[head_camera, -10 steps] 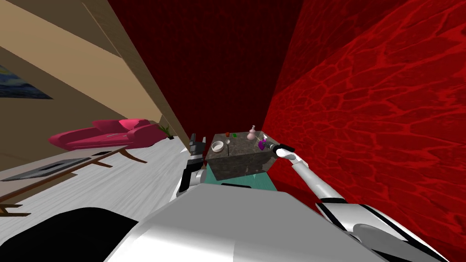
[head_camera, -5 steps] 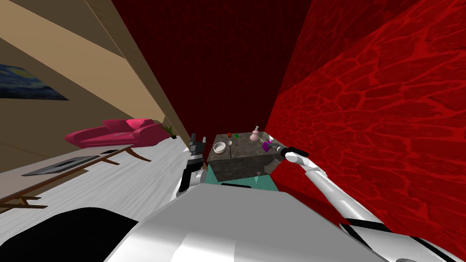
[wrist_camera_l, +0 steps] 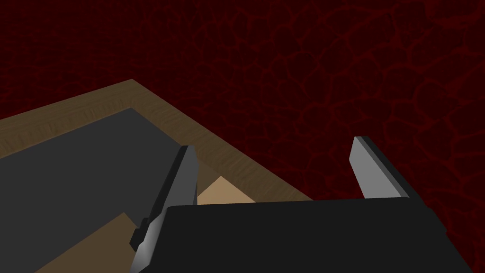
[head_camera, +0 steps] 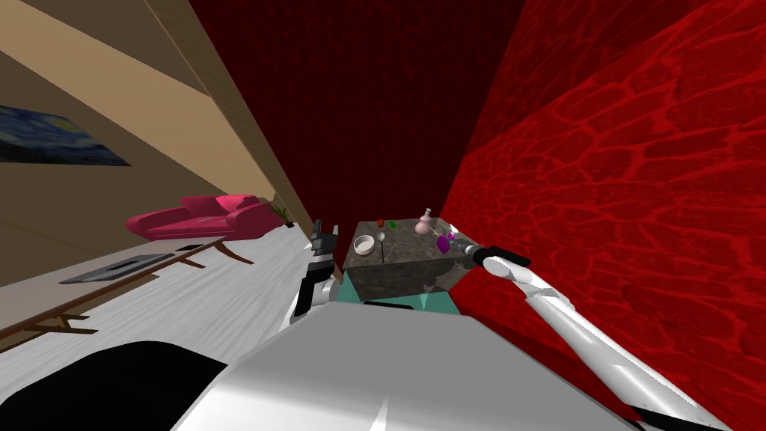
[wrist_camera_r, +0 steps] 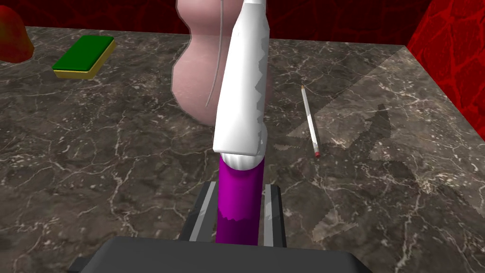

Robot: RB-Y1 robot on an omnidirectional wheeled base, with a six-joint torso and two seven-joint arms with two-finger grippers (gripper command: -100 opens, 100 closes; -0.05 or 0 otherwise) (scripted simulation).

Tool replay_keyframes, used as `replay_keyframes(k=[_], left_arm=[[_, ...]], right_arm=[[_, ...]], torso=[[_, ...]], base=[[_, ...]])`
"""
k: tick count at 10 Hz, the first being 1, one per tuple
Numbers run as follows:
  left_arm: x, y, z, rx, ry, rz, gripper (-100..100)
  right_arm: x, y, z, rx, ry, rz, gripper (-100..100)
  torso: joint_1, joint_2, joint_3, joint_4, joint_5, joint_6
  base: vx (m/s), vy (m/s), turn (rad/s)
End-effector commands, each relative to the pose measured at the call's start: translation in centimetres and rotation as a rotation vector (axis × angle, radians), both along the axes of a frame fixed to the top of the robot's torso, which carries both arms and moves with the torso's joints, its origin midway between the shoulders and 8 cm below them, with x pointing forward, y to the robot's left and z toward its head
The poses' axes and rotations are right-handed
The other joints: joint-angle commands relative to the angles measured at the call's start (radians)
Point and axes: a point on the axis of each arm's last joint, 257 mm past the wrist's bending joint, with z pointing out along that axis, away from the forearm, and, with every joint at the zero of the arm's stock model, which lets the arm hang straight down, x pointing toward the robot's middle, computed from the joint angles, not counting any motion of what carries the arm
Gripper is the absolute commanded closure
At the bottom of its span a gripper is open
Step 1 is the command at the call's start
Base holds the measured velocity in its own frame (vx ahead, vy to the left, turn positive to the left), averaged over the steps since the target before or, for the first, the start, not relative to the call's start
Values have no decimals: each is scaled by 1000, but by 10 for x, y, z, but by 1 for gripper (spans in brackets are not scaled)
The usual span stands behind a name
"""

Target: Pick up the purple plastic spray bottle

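Clamping the purple spray bottle (wrist_camera_r: 241, 109) by its neck, my right claw (wrist_camera_r: 238, 201) has its grasp; lifting it off the table (wrist_camera_r: 94, 156) looks still undone. Left claw (wrist_camera_l: 274, 147) stands open.

A pink vase (wrist_camera_r: 194, 90) is standing on a dark marbled tabletop (wrist_camera_r: 118, 156), with a pencil (wrist_camera_r: 310, 121) lying near it. A green sponge (wrist_camera_r: 85, 57) is lying beside a red object (wrist_camera_r: 14, 42). A white bowl (head_camera: 364, 244) is sitting there too, and a crimson sofa (head_camera: 202, 215) is standing across the pale floor.
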Motion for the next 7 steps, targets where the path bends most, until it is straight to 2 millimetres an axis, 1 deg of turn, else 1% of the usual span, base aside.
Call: replay_keyframes(k=[1,3,4,5,6,7], left_arm=[[0,0,0,0,0,0,0],[0,0,0,0,0,0,0],[0,0,0,0,0,0,0],[0,0,0,0,0,0,0],[0,0,0,0,0,0,0],[0,0,0,0,0,0,0]], right_arm=[[-10,-2,12,-13,-17,17,100],[-27,-8,-9,-2,26,2,100],[-30,-13,22,-52,-15,23,100],[-43,-12,8,-27,14,22,100],[-50,-15,0,-27,31,16,100],[-46,-13,6,-27,18,18,100]], torso=[[0,0,0,0,0,0],[-1,2,0,-1,-1,1],[-3,3,1,-1,-1,1],[-1,1,1,0,1,0],[1,0,0,-1,0,0],[-1,2,0,-1,0,0]], base=[[56,54,62],[20,12,3],[49,38,100],[67,47,55],[25,24,0],[0,0,0]])
